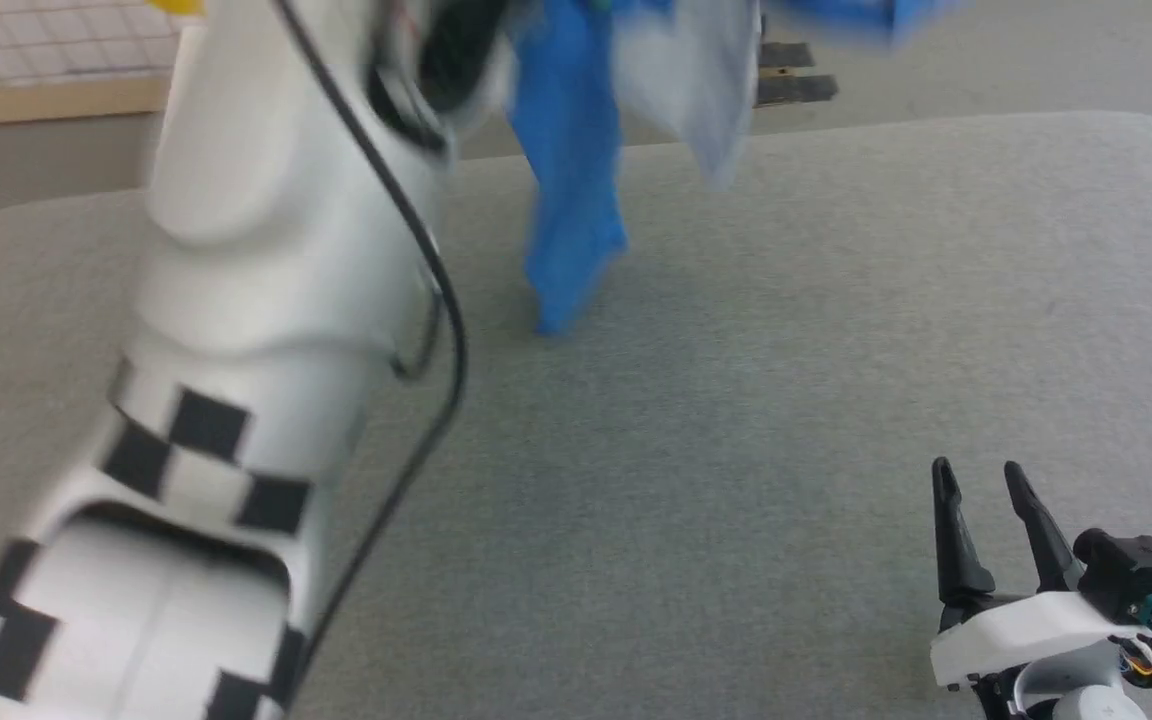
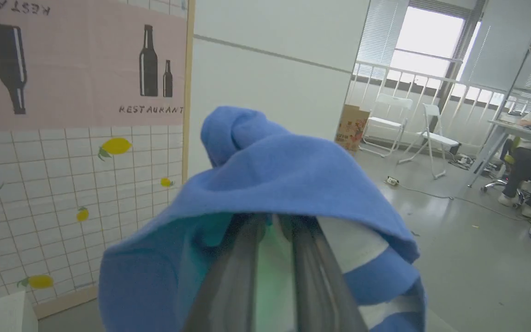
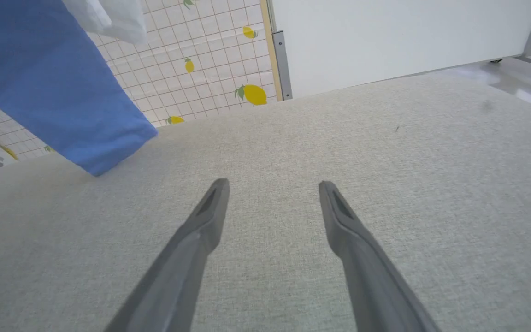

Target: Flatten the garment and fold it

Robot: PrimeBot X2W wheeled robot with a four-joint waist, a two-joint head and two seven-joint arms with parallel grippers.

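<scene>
Our pale left forearm blocks part of the grey padded table. Garment: hanging, pinched in our left gripper; right gripper spread, well apart from it.

Test lab in office space. Left of the left claw we see a printed restaurant backdrop; right of it, folding chairs, floor cables and a person at a desk.
</scene>
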